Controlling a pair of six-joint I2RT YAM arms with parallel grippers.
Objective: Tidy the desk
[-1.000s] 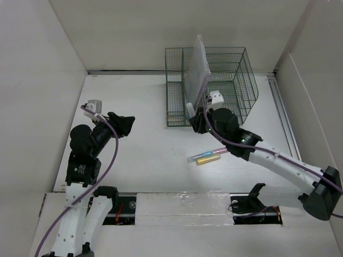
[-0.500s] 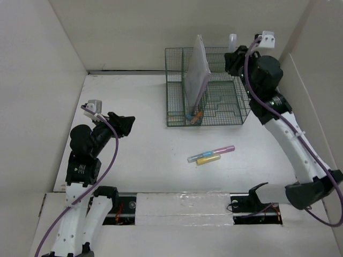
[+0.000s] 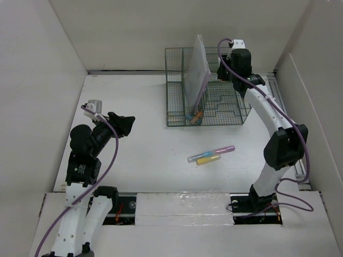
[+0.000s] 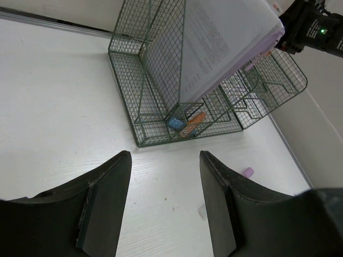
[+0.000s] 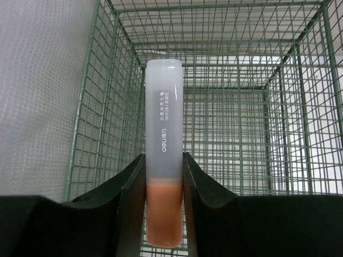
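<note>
The desk (image 3: pixel 134 101) is a white tabletop between white walls. My right gripper (image 3: pixel 228 69) hangs over the back of the dark green wire basket (image 3: pixel 177 91). In the right wrist view it (image 5: pixel 163 187) is shut on an orange highlighter with a frosted cap (image 5: pixel 163 134), held upright above a mesh compartment. My left gripper (image 3: pixel 126 124) is open and empty above the left of the desk; in its wrist view (image 4: pixel 165 203) only bare tabletop lies between the fingers.
A stack of papers (image 3: pixel 197 69) stands upright in the basket, left of my right gripper. Small orange and blue items (image 3: pixel 194 116) lie in the basket's front compartment. A pink pen (image 3: pixel 221 150), a yellow one (image 3: pixel 208 159) and a bluish one (image 3: pixel 193 158) lie on the desk in front.
My right arm went from the basket's front, up to its right, and now over its back part with the highlighter. The left arm has not moved.
</note>
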